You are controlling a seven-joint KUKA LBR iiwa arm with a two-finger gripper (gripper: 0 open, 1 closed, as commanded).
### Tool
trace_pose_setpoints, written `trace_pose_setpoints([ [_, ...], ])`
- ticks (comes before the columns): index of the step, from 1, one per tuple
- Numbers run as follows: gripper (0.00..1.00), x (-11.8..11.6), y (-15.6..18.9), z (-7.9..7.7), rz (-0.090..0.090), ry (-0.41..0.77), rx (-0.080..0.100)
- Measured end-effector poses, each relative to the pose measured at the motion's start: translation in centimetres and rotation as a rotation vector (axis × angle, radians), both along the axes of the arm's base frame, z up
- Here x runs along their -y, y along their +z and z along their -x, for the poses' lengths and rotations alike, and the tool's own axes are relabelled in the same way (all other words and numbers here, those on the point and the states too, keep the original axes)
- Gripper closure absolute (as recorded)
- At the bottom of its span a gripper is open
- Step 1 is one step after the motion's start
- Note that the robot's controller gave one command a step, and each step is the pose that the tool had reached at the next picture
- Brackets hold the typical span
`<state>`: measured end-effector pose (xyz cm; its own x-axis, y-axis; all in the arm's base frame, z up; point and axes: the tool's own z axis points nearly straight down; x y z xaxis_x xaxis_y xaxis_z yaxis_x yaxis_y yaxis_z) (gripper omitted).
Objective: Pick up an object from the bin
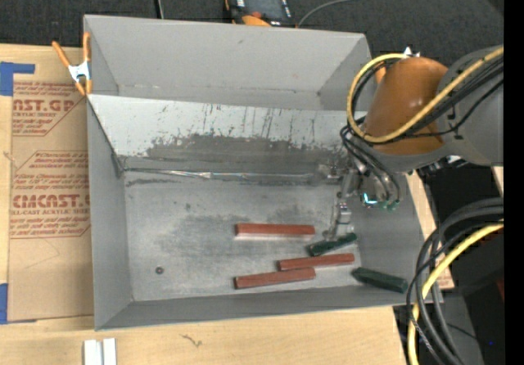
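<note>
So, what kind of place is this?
Probably a robotics lab or test cell: a cabled robot arm reaches into a scratched grey metal bin holding a few red-brown sticks.

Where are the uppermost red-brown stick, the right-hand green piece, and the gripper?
uppermost red-brown stick [274, 231], camera view, mid-length.
right-hand green piece [379, 278], camera view, its middle.
gripper [338, 229], camera view, its lower end.

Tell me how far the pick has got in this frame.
Nothing looks lifted: three red-brown sticks and two dark green pieces lie on the bin floor. In hand: the gripper is down at the upper green piece, right of the sticks. Left: a grasp and lift.
</note>
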<state>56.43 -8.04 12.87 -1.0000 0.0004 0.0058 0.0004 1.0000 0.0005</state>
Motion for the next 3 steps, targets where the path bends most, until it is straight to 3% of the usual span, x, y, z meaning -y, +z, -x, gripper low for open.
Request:
trace_pose_setpoints([
  [1, 0.00, -1.7, -6.3, 2.7, -0.001, 0.023, 0.000],
  [2, 1.00, -1.7, -5.7, 2.4, 0.000, 0.023, 0.008],
  [3, 1.00, 2.4, 7.6, 2.6, 0.004, 0.009, 0.016],
])
